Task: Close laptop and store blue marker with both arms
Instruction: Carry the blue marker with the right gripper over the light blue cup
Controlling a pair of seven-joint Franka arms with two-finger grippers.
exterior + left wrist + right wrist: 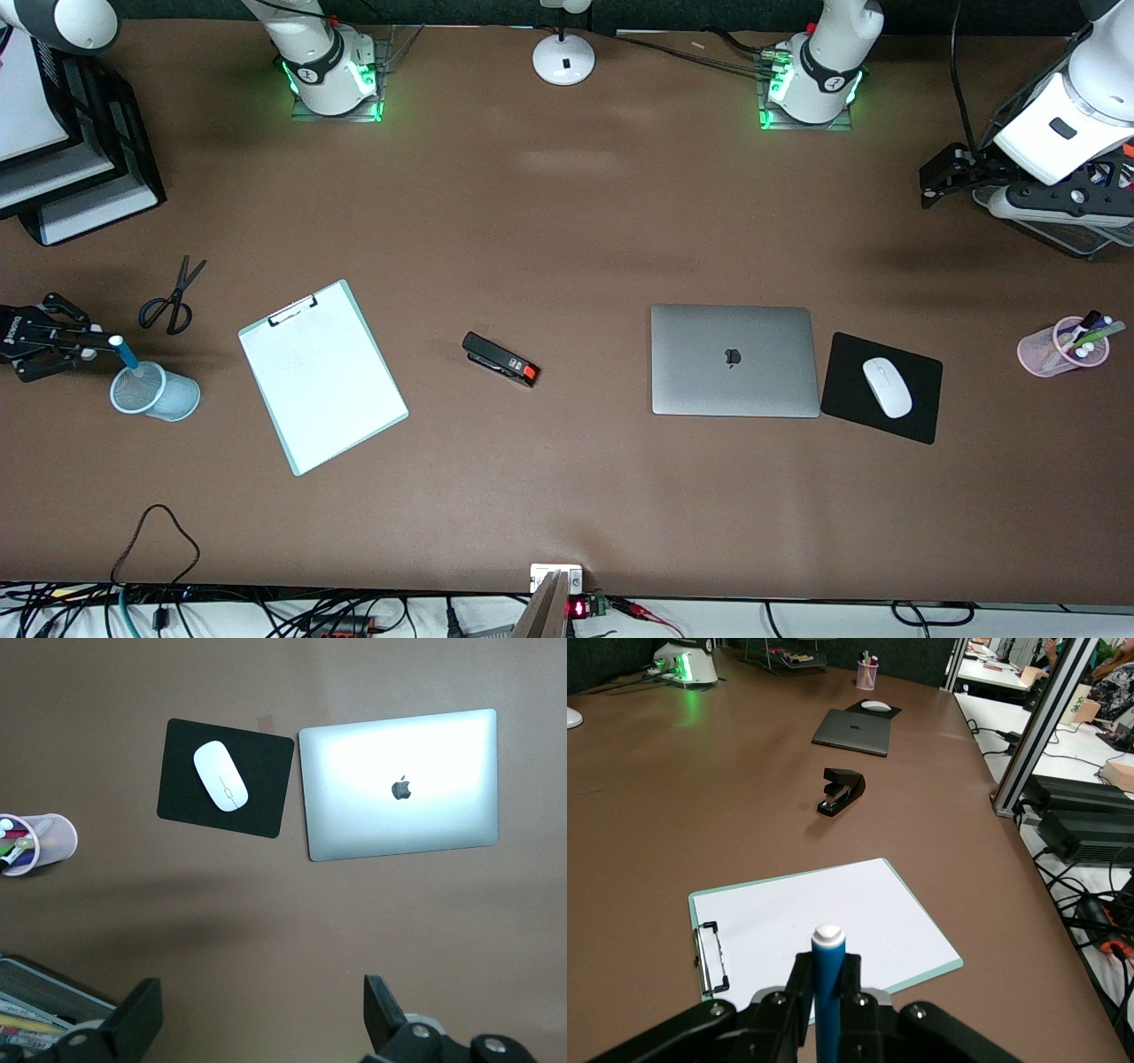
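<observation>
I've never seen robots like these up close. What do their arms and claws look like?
Both arms are glossy white with grey joint rings, on bases glowing green. The left gripper and right gripper are black, skeletal two-finger claws with silver screws. Dark cables trail from the bases.

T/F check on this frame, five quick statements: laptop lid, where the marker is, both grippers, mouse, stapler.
1. The laptop is shut, lid down. True.
2. The blue marker lies loose on the clipboard. False: the right gripper is shut on it, tip over the blue mesh cup.
3. The left gripper is open and holds nothing. True.
4. The white mouse sits on the laptop. False: it sits on the black mouse pad beside the laptop.
5. The stapler lies between the clipboard and the laptop. True.
</observation>
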